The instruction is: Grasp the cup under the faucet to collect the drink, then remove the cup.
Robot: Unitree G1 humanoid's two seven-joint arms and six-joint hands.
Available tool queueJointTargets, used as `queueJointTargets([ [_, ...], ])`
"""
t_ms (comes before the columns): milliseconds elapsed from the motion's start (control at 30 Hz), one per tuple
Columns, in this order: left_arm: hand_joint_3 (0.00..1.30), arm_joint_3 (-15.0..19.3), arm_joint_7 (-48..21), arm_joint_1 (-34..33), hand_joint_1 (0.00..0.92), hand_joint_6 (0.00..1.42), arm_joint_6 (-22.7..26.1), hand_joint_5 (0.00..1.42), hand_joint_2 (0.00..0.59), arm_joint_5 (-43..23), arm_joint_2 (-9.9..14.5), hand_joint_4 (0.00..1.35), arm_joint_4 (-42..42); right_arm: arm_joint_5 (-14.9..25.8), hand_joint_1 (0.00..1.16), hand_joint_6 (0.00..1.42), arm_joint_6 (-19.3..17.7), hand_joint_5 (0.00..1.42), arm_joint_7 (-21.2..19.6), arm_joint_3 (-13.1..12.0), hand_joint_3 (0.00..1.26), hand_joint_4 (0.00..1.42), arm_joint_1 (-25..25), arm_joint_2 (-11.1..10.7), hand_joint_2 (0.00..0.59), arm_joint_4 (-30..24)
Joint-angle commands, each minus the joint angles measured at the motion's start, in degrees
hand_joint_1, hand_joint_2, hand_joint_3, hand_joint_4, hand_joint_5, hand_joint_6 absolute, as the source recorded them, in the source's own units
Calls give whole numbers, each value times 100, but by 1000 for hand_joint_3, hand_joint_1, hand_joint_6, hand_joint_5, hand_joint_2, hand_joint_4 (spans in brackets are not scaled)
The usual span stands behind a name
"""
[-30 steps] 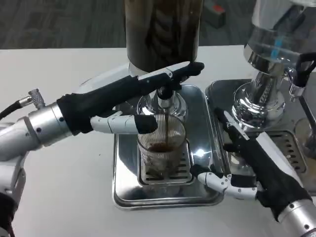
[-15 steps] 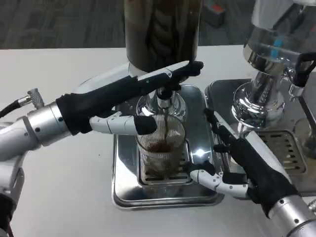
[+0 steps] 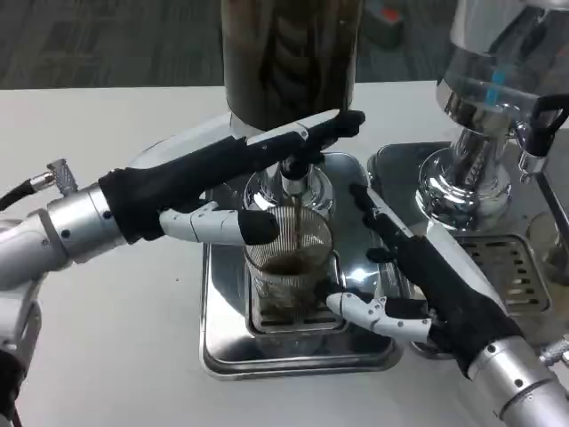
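While dark drink streams from the faucet [image 3: 296, 178], your ribbed clear glass cup [image 3: 289, 262] sits at frame centre on the slotted grate of the shiny steel drip tray [image 3: 222, 347]. Your left hand [image 3: 240, 178] has fingers on the faucet handle and thumb above the cup; your right hand [image 3: 418, 280] is spread beside it.

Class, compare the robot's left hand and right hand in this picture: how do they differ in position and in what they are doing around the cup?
The left hand reaches in high, fingers on the faucet lever and thumb above the cup near its rim; the right hand lies lower, beside the cup on the drip tray. The left hand is above the cup; the right hand looks just short of it, holding nothing. Both have spread fingers and face the cup.
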Motion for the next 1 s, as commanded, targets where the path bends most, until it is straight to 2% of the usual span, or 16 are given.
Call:
queueJointTargets([
  [33,49,-146,-147,262,0,165,178,29,15,339,132,0,110,60,737,181,-87,27,24,45,0,0,-101,21,269,93],
  [1000,44,-87,-66,277,0,180,235,30,10,303,210,0,78,149,728,191,-141,41,68,157,26,4,-328,90,273,370],
])
